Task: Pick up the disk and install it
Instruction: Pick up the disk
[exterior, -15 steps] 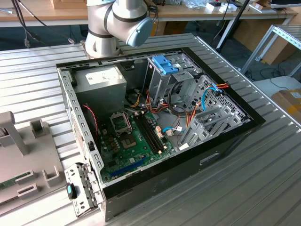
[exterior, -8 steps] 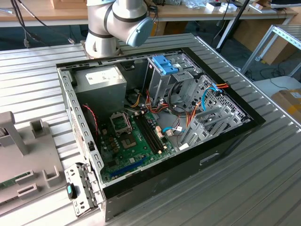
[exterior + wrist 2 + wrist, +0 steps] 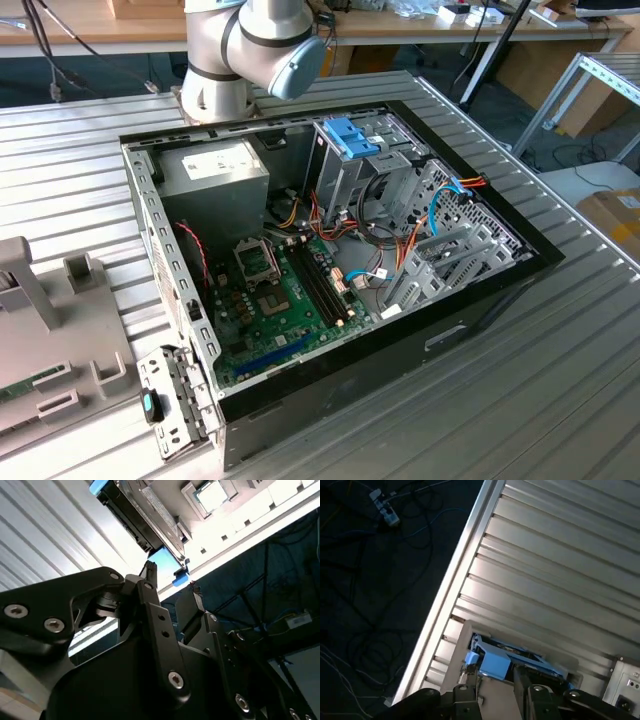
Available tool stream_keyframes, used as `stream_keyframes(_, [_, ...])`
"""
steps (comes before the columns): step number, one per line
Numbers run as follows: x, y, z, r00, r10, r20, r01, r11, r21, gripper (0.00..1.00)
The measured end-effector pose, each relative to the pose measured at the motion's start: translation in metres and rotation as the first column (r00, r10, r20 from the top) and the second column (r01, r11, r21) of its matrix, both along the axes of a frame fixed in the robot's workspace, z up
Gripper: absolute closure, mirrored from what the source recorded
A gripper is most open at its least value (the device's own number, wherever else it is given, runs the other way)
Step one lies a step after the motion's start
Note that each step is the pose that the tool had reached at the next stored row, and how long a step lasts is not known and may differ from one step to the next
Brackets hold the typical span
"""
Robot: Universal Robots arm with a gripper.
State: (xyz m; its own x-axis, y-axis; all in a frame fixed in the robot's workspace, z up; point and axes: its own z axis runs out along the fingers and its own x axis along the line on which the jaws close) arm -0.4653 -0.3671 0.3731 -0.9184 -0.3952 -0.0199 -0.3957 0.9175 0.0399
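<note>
— Where is the disk found?

— In the first wrist view the disk point(image 3: 492, 664) is seen above a pale grey holder point(image 3: 455, 650) on the ribbed metal counter point(image 3: 560, 555). It is close to the counter's edge, beyond which a dark floor with cables point(image 3: 370, 605) is seen.

— And how is the pincer held?

— In the second wrist view the pincer point(image 3: 171, 579) is shown with its fingers point(image 3: 150, 575) apart. The light-blue end of the disk's frame point(image 3: 165, 560) is placed between the tips. Whether the frame is touched cannot be told. The disk is lifted from the holder.

— What is shown of the computer?

— In the exterior view an open computer case point(image 3: 450, 330) is laid flat on the counter, with its motherboard point(image 3: 290, 290) exposed. A metal drive cage point(image 3: 350, 175) is set at the far side, and the arm's base point(image 3: 215, 75) is mounted behind the case.
</note>
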Motion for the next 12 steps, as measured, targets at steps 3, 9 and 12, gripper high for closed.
stream_keyframes(3, [0.0, 0.0, 0.0, 0.9943, 0.106, -0.0001, -0.106, 0.9943, -0.0007, 0.58])
stream_keyframes(9, [0.0, 0.0, -0.0001, 0.9938, 0.111, 0.0, -0.111, 0.9938, -0.0006, 0.58])
stream_keyframes(12, [0.0, 0.0, -0.0001, 0.9881, 0.154, -0.0001, -0.154, 0.9881, -0.0006, 0.58])
